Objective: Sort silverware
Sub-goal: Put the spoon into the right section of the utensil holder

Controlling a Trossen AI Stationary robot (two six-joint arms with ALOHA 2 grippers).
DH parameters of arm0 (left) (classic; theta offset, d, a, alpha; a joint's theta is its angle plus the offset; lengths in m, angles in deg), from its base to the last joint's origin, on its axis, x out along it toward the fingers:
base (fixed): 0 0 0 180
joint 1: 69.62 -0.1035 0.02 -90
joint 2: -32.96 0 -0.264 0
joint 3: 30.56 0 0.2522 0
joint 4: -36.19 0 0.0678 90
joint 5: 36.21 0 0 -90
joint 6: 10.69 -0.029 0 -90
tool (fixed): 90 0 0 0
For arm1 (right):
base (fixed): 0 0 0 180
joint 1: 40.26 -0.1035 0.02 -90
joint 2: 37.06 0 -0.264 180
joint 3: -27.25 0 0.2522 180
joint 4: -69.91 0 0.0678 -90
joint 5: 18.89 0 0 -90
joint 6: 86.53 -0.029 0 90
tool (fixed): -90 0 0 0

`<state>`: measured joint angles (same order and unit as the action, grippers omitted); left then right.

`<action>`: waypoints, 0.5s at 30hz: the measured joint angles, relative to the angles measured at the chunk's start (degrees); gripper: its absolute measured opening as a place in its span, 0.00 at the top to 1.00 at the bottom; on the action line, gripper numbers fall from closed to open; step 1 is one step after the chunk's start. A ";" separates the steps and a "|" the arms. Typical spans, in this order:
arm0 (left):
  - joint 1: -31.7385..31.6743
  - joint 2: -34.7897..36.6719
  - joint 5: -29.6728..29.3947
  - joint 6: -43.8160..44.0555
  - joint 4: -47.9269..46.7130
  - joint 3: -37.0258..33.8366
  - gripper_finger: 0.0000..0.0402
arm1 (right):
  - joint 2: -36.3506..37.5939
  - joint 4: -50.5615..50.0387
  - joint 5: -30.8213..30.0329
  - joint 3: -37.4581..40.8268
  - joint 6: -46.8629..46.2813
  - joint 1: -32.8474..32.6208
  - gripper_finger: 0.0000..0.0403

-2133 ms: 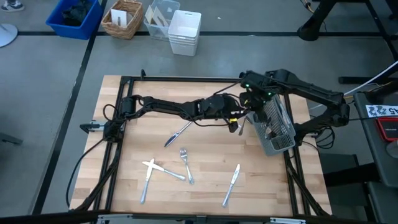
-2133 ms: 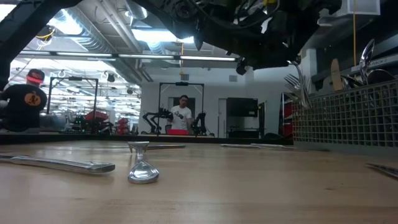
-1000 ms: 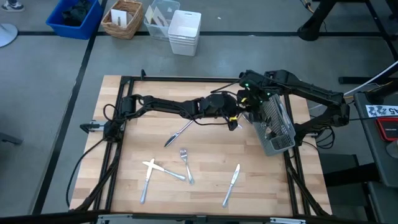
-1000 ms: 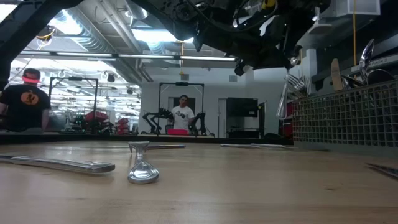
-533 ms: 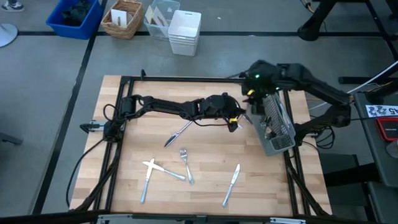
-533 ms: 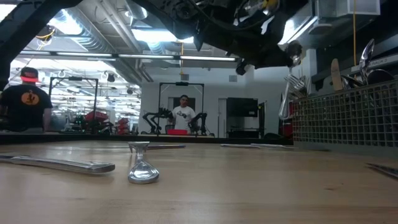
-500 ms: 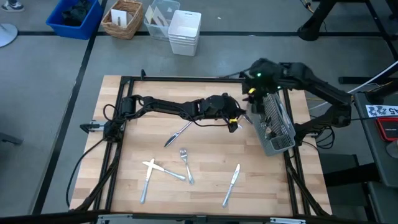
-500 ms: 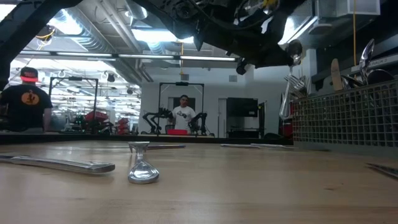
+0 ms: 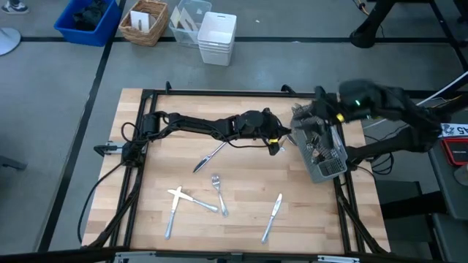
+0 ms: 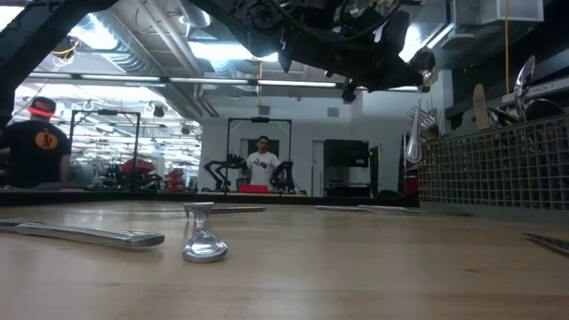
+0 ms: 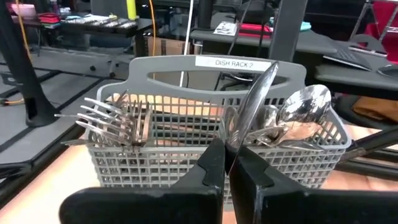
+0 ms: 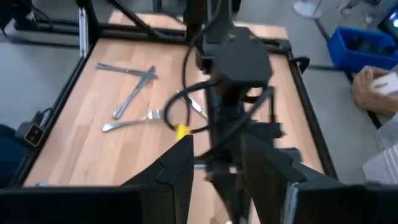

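Note:
My left gripper (image 9: 284, 139) reaches across the table to just left of the grey mesh caddy (image 9: 325, 157) and is shut on a silver spoon (image 11: 252, 102). The caddy (image 11: 155, 155) holds forks (image 11: 109, 118) in one compartment and spoons (image 11: 305, 106) in another. My right gripper (image 12: 217, 149) hangs open and high over the caddy's far end (image 9: 311, 120), with nothing between its fingers. Loose silverware lies flat on the wooden table: a knife (image 9: 210, 155), a fork (image 9: 218, 193), two crossed pieces (image 9: 179, 199) and another knife (image 9: 272, 215). My left gripper pinches the spoon's neck between its two fingers (image 11: 214, 165), which point nearly level toward the table's right side. The spoon's bowl rises slantwise from the fingers in front of the caddy, lifted clear of the table.
A black frame rail (image 9: 219, 93) runs round the table. Beyond the far edge stand a blue bin (image 9: 88, 20), a wicker basket (image 9: 145, 22), a clear container (image 9: 186, 20) and a white bin (image 9: 216, 38). People (image 10: 262, 164) show far behind the table.
My right gripper has risen from beside the left gripper and drawn back toward the table's right edge, tipping up from a steep downward slant. The spoon stays in my left gripper beside the caddy.

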<state>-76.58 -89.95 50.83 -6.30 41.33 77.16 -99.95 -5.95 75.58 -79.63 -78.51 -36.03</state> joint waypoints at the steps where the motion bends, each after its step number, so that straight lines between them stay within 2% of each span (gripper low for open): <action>1: -0.01 0.00 0.00 0.01 0.01 -0.01 1.00 | 2.10 2.15 -2.03 3.12 -1.18 -2.28 0.66; 6: 0.34 0.00 2.41 0.10 1.80 -0.01 1.00 | 14.38 16.26 -10.28 23.64 -9.07 -10.22 0.66; 8: 0.60 0.00 4.69 0.11 4.52 -0.01 1.00 | 19.52 23.80 -11.31 32.44 -12.45 -12.71 0.66; 12: 1.03 0.00 8.60 0.63 12.38 -0.01 1.00 | 27.48 39.20 -9.13 45.97 -14.47 -17.13 0.66; 15: 1.42 0.02 11.08 2.96 15.09 -0.01 1.00 | 30.70 49.18 -6.29 51.08 -13.21 -20.03 0.66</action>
<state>-75.16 -89.93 61.91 -3.34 56.42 77.15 -69.25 43.23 69.30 -28.55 -91.72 -56.05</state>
